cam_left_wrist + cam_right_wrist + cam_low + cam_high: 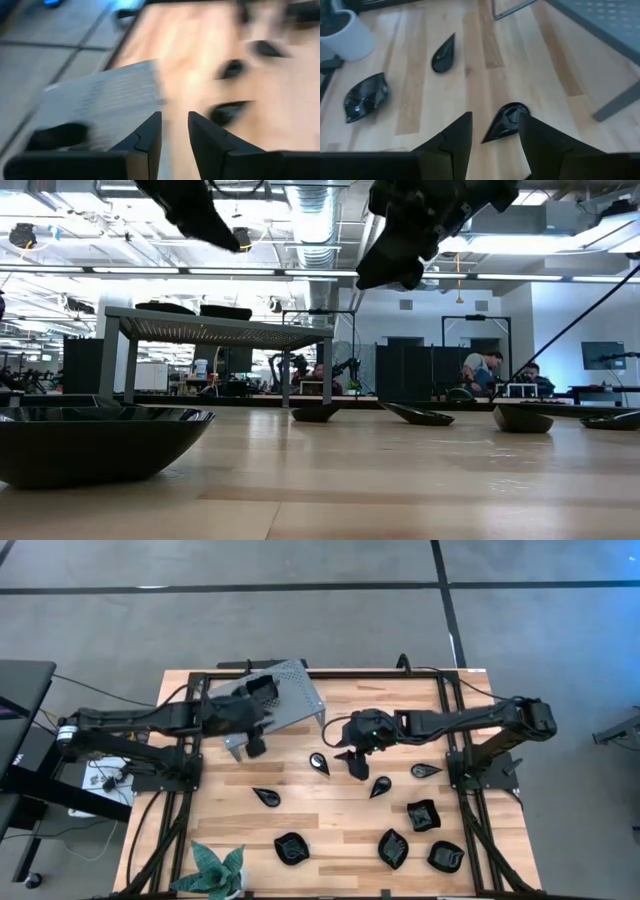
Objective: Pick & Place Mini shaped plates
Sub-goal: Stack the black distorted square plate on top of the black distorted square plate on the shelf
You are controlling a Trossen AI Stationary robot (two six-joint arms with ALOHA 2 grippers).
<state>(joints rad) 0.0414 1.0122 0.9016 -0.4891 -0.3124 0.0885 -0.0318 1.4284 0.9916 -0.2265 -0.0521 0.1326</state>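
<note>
Black glossy mini shaped plates lie scattered over your butcher-block table [330,805], most of them on its near and right-hand parts. In the high view you have teardrop plates at [320,762], [267,797], [380,786] and [425,770], with broader leaf and squarish plates nearer the front edge at [292,848], [393,849], [423,814] and [445,857].

Your left gripper [174,132] is raised over the front edge of the grey perforated metal stand [280,695] at the table's back left. Its jaws stand slightly apart with nothing between them. Two dark plates rest on the stand's top, just beside the gripper; the wrist picture is too smeared to give their shapes.

Your right gripper [495,132] hangs above the middle of the table, jaws apart and empty. Seen past them, a teardrop plate [506,120] lies flat on the wood directly below, not touched. Another teardrop plate [443,53] and a leaf-shaped plate [366,96] lie farther off.

A potted green plant [218,872] stands at the front left edge. People sit at desks in the room beyond.
</note>
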